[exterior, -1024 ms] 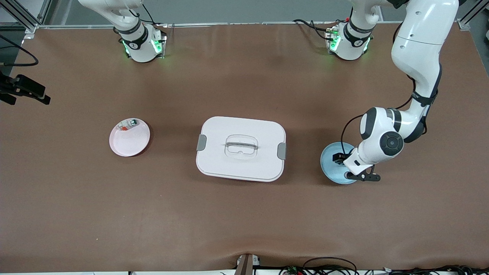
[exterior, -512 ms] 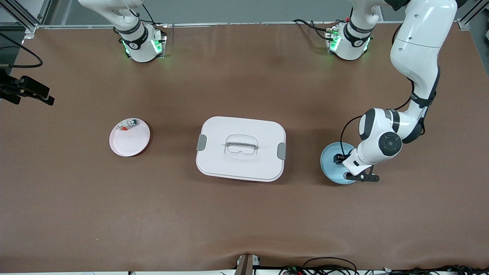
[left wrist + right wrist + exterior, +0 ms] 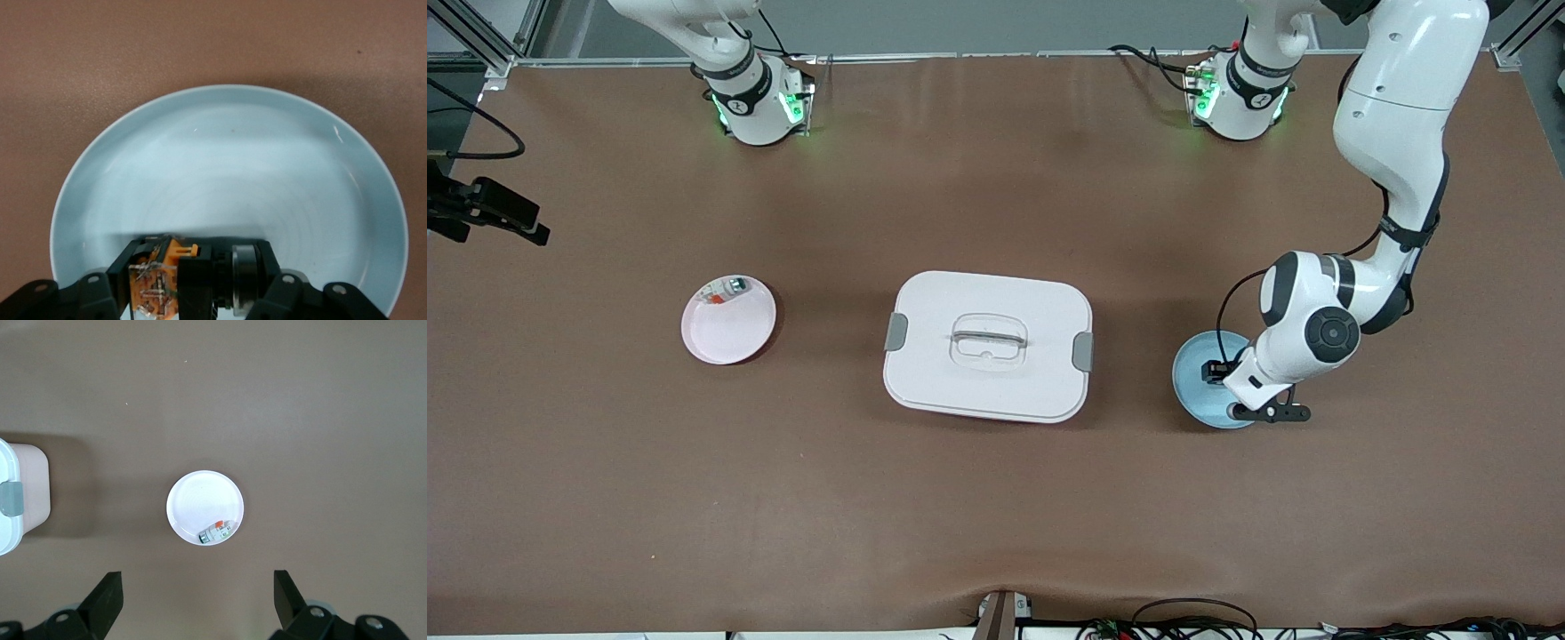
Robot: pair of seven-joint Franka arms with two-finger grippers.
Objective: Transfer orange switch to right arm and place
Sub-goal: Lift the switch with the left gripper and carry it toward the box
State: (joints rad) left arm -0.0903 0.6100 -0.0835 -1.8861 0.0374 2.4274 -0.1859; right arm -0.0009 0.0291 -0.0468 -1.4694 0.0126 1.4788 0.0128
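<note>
The orange switch [image 3: 160, 280], a black cylinder with an orange end block, lies in the pale blue plate [image 3: 233, 160] toward the left arm's end of the table. My left gripper [image 3: 199, 279] is down in that plate [image 3: 1193, 391], shut on the switch, one finger at each end of it. In the front view the left gripper [image 3: 1221, 373] is mostly hidden under its wrist. My right gripper [image 3: 197, 600] hangs open and empty, high over bare table beside the white plate [image 3: 200, 500].
A white lidded box [image 3: 987, 347] with grey latches stands mid-table. The white plate [image 3: 734, 333], toward the right arm's end, holds a small clear, rounded part with an orange-red bit and a dark green end [image 3: 725, 289]. Brown mat lies all around.
The left gripper's jaws have closed on the orange switch in the blue plate. The left arm shifted only slightly. The right arm waits.
</note>
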